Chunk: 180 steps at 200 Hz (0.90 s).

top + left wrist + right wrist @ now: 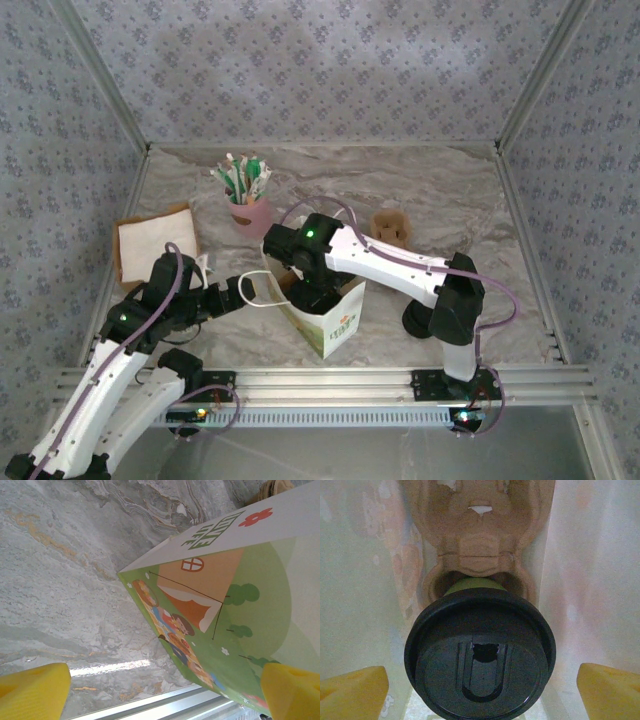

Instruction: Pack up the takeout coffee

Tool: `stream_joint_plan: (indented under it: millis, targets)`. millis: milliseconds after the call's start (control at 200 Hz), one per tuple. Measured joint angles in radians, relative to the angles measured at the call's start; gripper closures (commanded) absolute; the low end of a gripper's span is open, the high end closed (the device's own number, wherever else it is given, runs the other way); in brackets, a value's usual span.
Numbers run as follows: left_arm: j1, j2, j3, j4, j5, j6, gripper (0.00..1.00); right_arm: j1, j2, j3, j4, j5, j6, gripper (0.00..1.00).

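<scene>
Two robot arms meet at a white paper bag (335, 318) printed with a picnic scene, standing on the desk (450, 190) just beyond their bases.

The main risk, as I judge it, is the way out. The right hand (315, 292) is sunk in the bag's mouth, and a finger or the wrist could catch the paper rim or the edge of the black lid (480, 625) on lifting. That could tip the light bag or loosen the lid, and nothing is gripping the bag.

Nearest, the left arm stretches low across the desk. The left hand (160, 685) is level with the bag's printed side, beside its looped handle (262, 288). Its yellow fingers (30, 690) are spread wide, released, grasping nothing.

The right arm arches over from the right and bends down into the bag. The right hand (482, 690) is also released, its fingers (350, 690) well apart on either side of the takeout coffee (480, 655) without touching it. The coffee sits inside the bag, lid on, in a brown moulded holder (480, 555).

Farther back are a napkin on a brown board (155, 245), a pink cup of sachets (248, 212) and another brown holder (393, 225).
</scene>
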Motion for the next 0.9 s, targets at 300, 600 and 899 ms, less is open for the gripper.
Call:
stream_joint_plan:
  millis: [300,600,899]
  targets:
    - [0.0,0.0,0.0,0.0,0.0,0.0,0.03,0.001,0.0,0.003,-0.003,0.0,0.0,0.01]
    - [0.0,0.0,0.0,0.0,0.0,0.0,0.03,0.009,0.0,0.052,-0.032,0.016,0.008,0.01]
    - [0.0,-0.007,0.002,-0.005,-0.004,0.0,0.03,0.018,-0.002,0.088,-0.054,0.029,0.016,0.01]
